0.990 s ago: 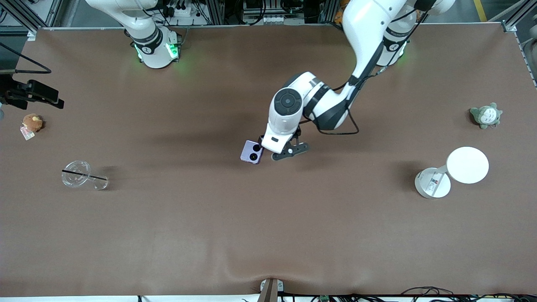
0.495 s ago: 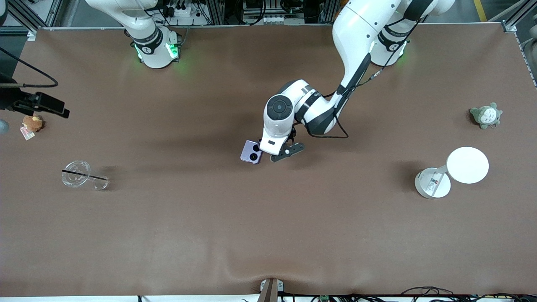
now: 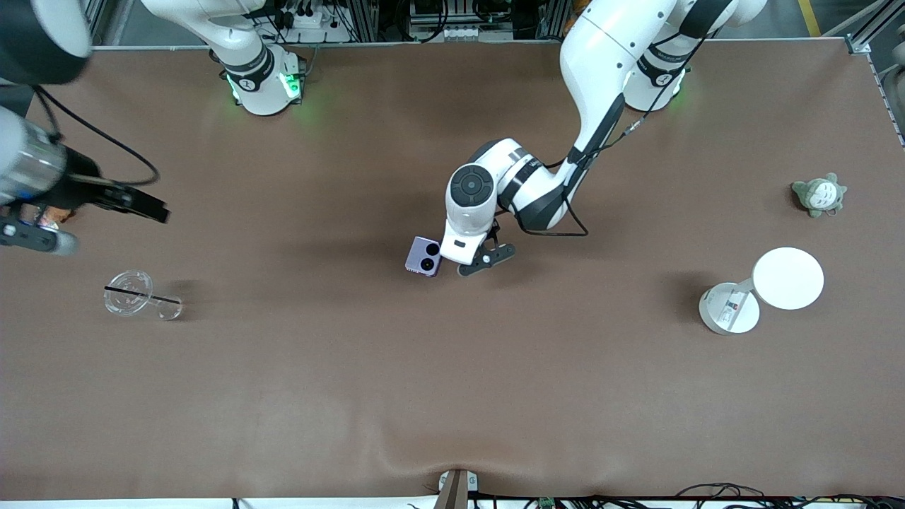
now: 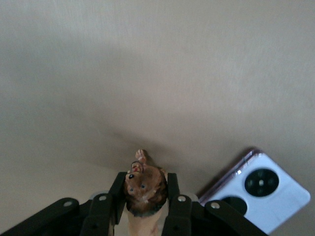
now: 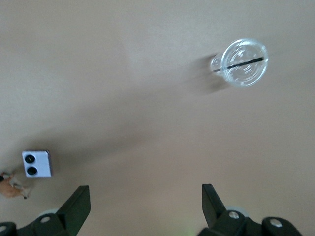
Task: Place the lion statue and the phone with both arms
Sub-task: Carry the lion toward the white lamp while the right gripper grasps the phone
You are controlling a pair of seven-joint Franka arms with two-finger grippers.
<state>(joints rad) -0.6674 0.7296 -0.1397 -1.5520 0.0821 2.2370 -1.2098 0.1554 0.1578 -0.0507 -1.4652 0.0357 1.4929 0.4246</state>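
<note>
The phone (image 3: 424,256), pale lavender with two black camera circles facing up, lies at the table's middle. It also shows in the left wrist view (image 4: 261,195) and the right wrist view (image 5: 37,163). My left gripper (image 3: 457,260) is low over the table right beside the phone, on the side toward the left arm's end. It is shut on the lion statue (image 4: 144,189), a small reddish-brown figurine, also seen in the right wrist view (image 5: 12,187). My right gripper (image 5: 144,191) is open and empty, high over the right arm's end of the table.
A clear cup (image 3: 138,297) with a black straw stands upright toward the right arm's end. A white round stand (image 3: 767,288) and a grey-green plush (image 3: 819,194) sit toward the left arm's end. The right arm's hand (image 3: 32,201) mostly hides a brown plush.
The right arm's hand has swung in over its end of the table, now large in view and covering the brown plush. The left gripper came down toward the table, with hardly any sideways shift.
</note>
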